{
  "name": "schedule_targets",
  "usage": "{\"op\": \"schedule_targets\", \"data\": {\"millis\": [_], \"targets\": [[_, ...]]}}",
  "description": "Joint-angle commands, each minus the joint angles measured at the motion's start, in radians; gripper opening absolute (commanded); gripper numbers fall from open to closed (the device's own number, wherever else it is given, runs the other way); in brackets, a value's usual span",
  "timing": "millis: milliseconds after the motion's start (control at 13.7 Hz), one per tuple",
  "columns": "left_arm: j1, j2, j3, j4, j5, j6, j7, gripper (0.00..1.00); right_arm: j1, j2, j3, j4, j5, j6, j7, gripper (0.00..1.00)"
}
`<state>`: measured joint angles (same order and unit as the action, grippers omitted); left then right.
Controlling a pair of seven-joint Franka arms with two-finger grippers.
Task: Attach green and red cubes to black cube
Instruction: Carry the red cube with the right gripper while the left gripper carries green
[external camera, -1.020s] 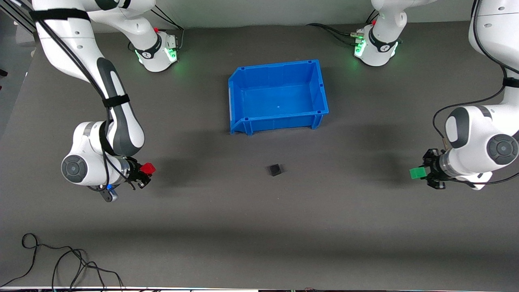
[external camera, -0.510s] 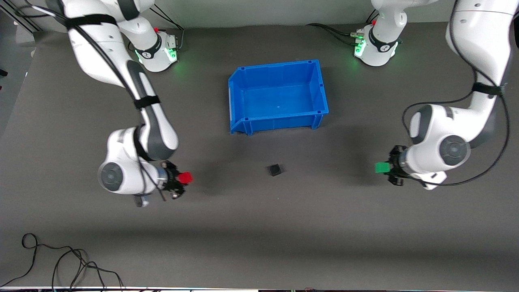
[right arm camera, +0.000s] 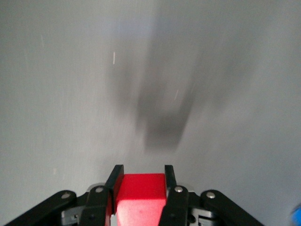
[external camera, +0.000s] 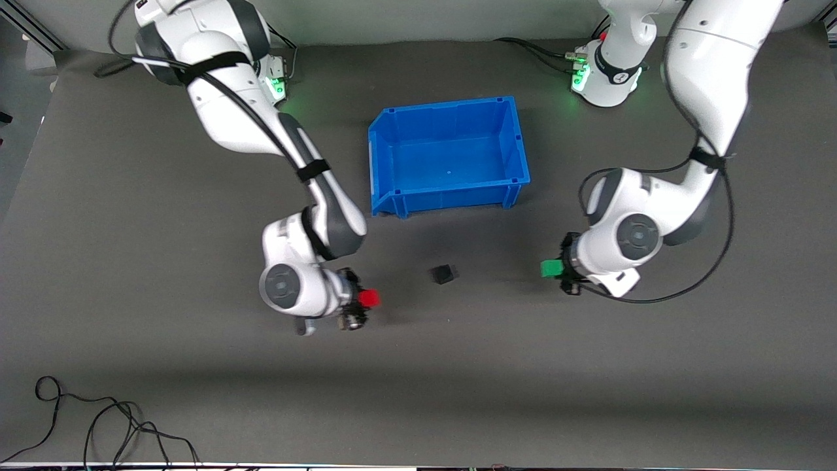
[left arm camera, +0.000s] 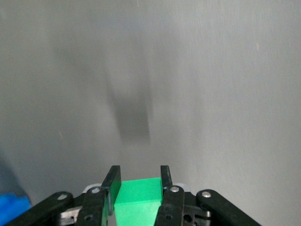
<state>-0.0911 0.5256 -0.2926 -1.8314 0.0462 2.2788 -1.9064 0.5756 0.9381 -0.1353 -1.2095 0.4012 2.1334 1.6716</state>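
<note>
The black cube [external camera: 444,273] sits on the dark mat, nearer to the front camera than the blue bin. My right gripper [external camera: 363,299] is shut on the red cube [external camera: 369,298] and holds it above the mat, on the right arm's side of the black cube. The red cube also shows between the fingers in the right wrist view [right arm camera: 140,187]. My left gripper [external camera: 556,268] is shut on the green cube [external camera: 550,267] above the mat, on the left arm's side of the black cube. The green cube shows in the left wrist view [left arm camera: 139,192].
An empty blue bin [external camera: 394,195] stands in the middle of the mat, toward the robots' bases. A black cable [external camera: 98,418] lies coiled near the mat's front edge at the right arm's end.
Both arms have swung inward toward the black cube, each carrying its cube. The black cube and the bin have not moved.
</note>
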Motion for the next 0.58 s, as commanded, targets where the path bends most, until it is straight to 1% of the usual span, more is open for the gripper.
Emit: {"op": "schedule_targets", "data": {"millis": [0,146,364,437,510], "targets": [[-0.090,0.088,0.015,0.107,0.001,0.014,-0.130,0.00,0.007,0.073,0.042,0.067,0.019,0.071,0.112,0.16],[-0.128,0.144,0.018,0.171,0.006,0.014,-0.196,0.00,0.053,0.077,0.045,0.062,0.012,0.076,0.154,0.16],[-0.167,0.189,0.020,0.210,0.020,0.016,-0.270,0.00,0.085,0.079,0.043,0.054,0.002,0.076,0.207,0.16],[-0.179,0.198,0.020,0.215,0.020,0.016,-0.279,0.00,0.090,0.080,0.043,0.054,-0.022,0.076,0.214,0.16],[-0.194,0.208,0.020,0.215,0.020,0.016,-0.287,0.00,0.110,0.085,0.045,0.053,-0.080,0.076,0.214,0.16]]}}
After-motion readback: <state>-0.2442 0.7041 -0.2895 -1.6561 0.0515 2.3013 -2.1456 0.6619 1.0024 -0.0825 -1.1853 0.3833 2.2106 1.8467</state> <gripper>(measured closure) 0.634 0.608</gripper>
